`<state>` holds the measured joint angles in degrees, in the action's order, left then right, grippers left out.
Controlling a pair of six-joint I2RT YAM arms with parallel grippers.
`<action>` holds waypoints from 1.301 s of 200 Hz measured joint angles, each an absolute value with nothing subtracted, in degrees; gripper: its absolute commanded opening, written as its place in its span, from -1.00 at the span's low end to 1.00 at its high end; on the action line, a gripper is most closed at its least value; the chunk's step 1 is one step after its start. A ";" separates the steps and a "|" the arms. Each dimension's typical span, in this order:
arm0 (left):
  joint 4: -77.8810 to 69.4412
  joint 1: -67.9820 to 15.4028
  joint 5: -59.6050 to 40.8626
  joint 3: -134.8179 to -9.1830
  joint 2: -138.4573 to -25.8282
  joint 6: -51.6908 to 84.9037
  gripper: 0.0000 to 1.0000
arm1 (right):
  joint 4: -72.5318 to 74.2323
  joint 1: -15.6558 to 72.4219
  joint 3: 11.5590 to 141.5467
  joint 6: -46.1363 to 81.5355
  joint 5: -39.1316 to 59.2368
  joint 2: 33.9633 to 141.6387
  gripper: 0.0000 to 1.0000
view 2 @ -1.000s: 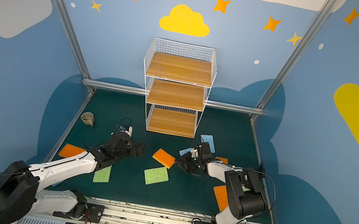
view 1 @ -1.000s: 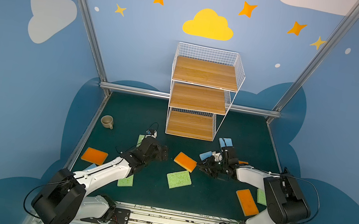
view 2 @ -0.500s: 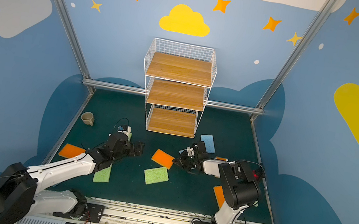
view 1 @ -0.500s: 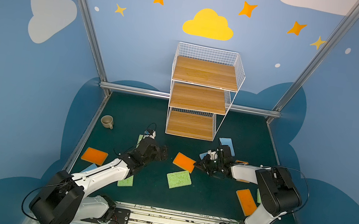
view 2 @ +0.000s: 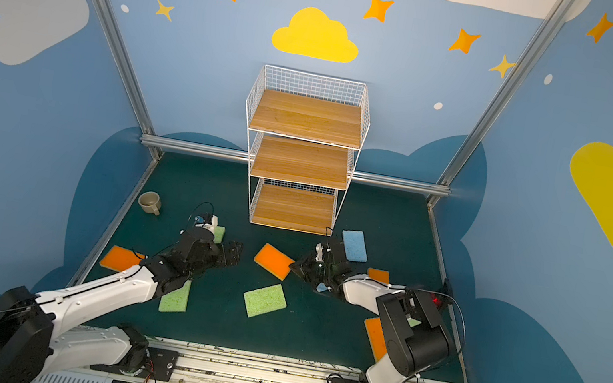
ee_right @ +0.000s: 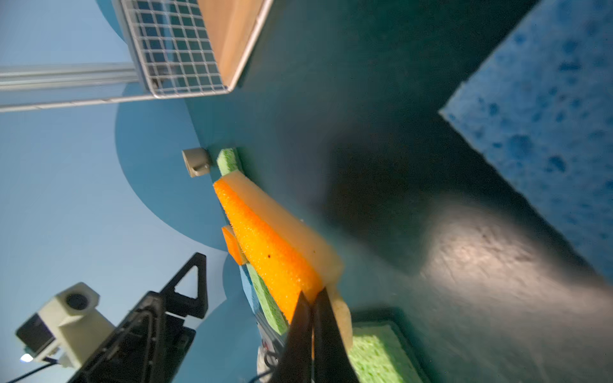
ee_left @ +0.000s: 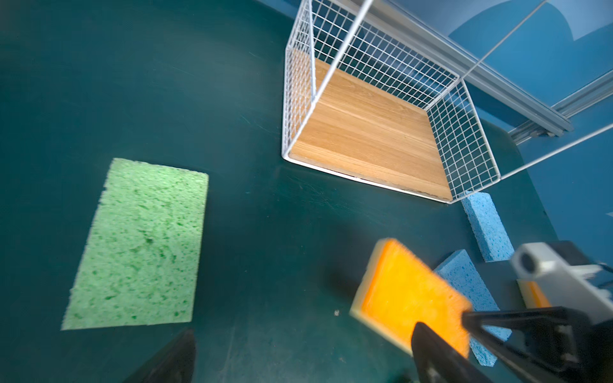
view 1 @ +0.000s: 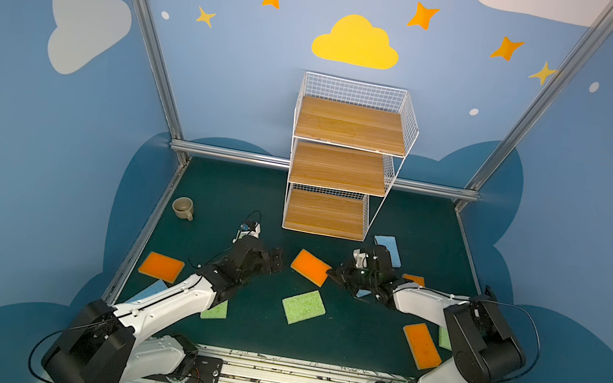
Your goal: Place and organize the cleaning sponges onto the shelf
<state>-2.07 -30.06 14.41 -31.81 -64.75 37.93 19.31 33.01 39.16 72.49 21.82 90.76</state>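
The orange sponge (view 1: 310,267) sits in the middle of the bench (view 1: 348,334) before the shelf (view 1: 328,215), one corner pinched in the right gripper's (view 1: 330,276) pressed-together jaws. It seems raised off the surface, though blur leaves that unsure. The left gripper (view 1: 275,260) hovers just beside its other end, jaws spread. A green sponge (view 1: 303,307) lies nearer the front, a blue sponge (view 1: 388,248) by the shelf's foot.

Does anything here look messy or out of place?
Yes. The sponges lie scattered at all angles on the mat while the shelf stands bare. A stray beige mug sits by the left wall. The right gripper pinches one orange sponge by just its corner.
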 measured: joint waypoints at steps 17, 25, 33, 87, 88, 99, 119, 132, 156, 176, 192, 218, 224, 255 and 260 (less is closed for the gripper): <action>-0.97 -29.30 14.90 -31.81 -62.19 37.95 0.99 | 21.56 34.46 38.50 76.18 16.58 89.27 -1.00; -0.69 -28.93 15.05 -31.81 -60.80 37.95 0.99 | 22.61 35.14 38.50 78.19 14.33 89.32 -1.00; -0.49 -28.51 15.11 -31.79 -59.46 38.00 0.99 | 23.94 35.81 38.54 80.29 12.38 89.84 -1.00; -0.05 -26.30 16.01 -29.12 -55.22 39.40 1.00 | 34.13 38.09 44.05 95.79 3.75 104.68 -1.00; -0.03 -26.28 16.01 -29.04 -55.18 39.44 1.00 | 34.15 38.13 44.16 95.90 3.68 104.90 -1.00; 0.23 -25.78 16.32 -27.77 -54.37 39.83 0.99 | 34.89 38.41 45.89 98.13 1.87 107.61 -1.00; 0.40 -24.34 16.32 -25.47 -52.36 40.66 0.99 | 34.89 38.96 49.87 100.73 -1.26 110.74 -1.00; 0.47 -23.57 16.29 -24.43 -51.31 41.06 0.99 | 34.85 39.42 52.62 101.84 -3.07 111.72 -1.00; 0.34 -22.68 15.99 -23.92 -51.05 41.56 0.99 | 33.58 40.10 57.47 103.79 -6.46 112.51 -1.00; -0.08 -22.39 15.42 -23.92 -51.77 41.67 0.99 | 30.83 40.38 60.86 105.34 -8.84 113.03 -1.00; -0.08 -22.26 15.00 -23.92 -52.51 41.76 0.99 | 28.99 40.42 63.00 106.37 -10.44 113.93 -1.00; -0.08 -22.22 14.83 -23.92 -52.97 41.82 0.99 | 26.61 40.49 67.33 107.79 -12.45 117.23 -1.00; -0.12 -22.22 14.81 -23.92 -52.97 41.85 0.99 | 26.04 40.51 68.45 108.05 -12.69 118.19 -1.00; -0.30 -22.11 14.81 -23.92 -52.97 42.02 1.00 | 23.68 40.86 74.32 109.25 -13.15 123.00 -1.00; -0.43 -22.11 14.79 -23.88 -52.93 42.06 1.00 | 23.20 40.91 75.13 109.32 -13.19 123.59 -1.00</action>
